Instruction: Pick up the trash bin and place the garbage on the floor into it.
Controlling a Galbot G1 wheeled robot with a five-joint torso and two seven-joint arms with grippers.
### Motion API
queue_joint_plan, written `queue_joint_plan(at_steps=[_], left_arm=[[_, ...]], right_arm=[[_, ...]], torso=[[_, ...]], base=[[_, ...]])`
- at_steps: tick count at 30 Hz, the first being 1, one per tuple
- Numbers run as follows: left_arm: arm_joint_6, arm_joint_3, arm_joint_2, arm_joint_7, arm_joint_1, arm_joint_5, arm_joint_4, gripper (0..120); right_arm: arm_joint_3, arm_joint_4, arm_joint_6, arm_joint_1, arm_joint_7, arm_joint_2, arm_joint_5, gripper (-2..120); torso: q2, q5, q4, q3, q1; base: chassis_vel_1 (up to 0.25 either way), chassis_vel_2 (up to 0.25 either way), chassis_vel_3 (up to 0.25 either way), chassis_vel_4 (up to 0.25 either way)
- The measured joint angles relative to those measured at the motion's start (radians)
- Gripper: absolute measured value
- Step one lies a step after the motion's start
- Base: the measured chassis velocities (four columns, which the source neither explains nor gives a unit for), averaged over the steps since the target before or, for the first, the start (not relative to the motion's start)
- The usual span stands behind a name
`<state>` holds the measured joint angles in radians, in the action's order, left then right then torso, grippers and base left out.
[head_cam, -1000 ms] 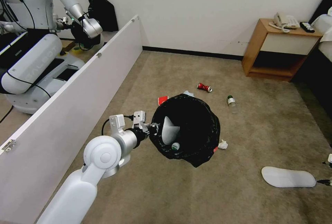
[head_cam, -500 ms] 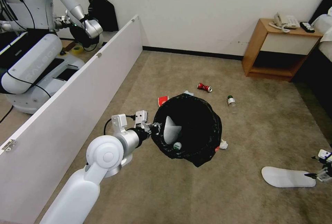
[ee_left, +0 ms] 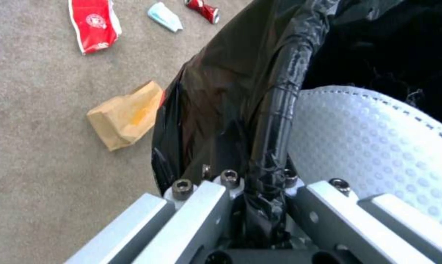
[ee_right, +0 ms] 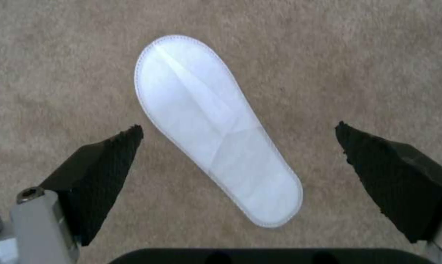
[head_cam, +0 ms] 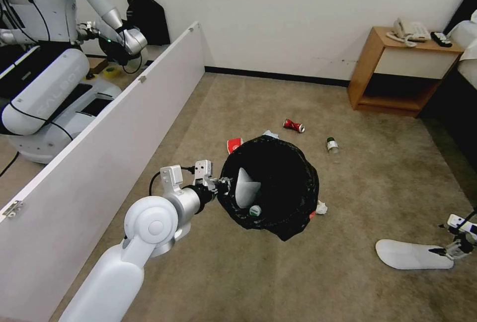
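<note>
While your left claw (head_cam: 218, 185) pinches the bin (head_cam: 271, 185) rim, one slipper (head_cam: 246, 187) and a bottle (head_cam: 254, 209) inside, your right claw (ee_right: 238, 143) hangs spread over the second slipper (ee_right: 216, 128); can (head_cam: 293, 125), carton (ee_left: 94, 24), mask (ee_left: 165, 16), cardboard (ee_left: 126, 114) remain on the floor (head_cam: 348, 282).

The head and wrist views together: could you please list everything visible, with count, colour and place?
trash bin: one, black-bagged, held off the carpet at centre
slipper in bin: one, white, with a bottle beside it
slipper on floor: one, white, lying flat at right
can: one, red, beyond the bin
bottle on floor: one, clear, green cap, right of the can
carton: one, red, flat on carpet
face mask: one, light blue, near the carton
cardboard: one, brown, beside the bin
tissue: one, white, by the bin
nightstand: one, wooden, at the wall
left gripper: clamped on the bin's rim
right gripper: open above the floor slipper
</note>
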<state>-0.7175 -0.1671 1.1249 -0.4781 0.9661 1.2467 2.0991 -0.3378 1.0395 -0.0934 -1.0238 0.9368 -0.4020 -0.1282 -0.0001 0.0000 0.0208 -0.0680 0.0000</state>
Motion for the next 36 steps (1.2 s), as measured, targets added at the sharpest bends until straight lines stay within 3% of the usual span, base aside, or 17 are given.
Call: queue_joint_plan(at_steps=[21,36], left_arm=[[0.0,-0.015,0.006,0.013,0.008,-0.008,-0.001,0],[0.002,-0.035,0.017,0.035,0.03,-0.035,-0.012,0]], right_arm=[[0.25,-0.04,-0.031,0.23,0.02,-0.058,0.005,100],[0.471,-0.236,0.063,0.48,0.187,-0.149,0.1,100]], torso=[[0.0,-0.0002,-0.0001,0.0,0.0],[0.0,-0.0001,0.0003,0.0,0.0]], base=[[0.0,0.0,0.0,0.0],[0.0,0.0,0.0,0.0]])
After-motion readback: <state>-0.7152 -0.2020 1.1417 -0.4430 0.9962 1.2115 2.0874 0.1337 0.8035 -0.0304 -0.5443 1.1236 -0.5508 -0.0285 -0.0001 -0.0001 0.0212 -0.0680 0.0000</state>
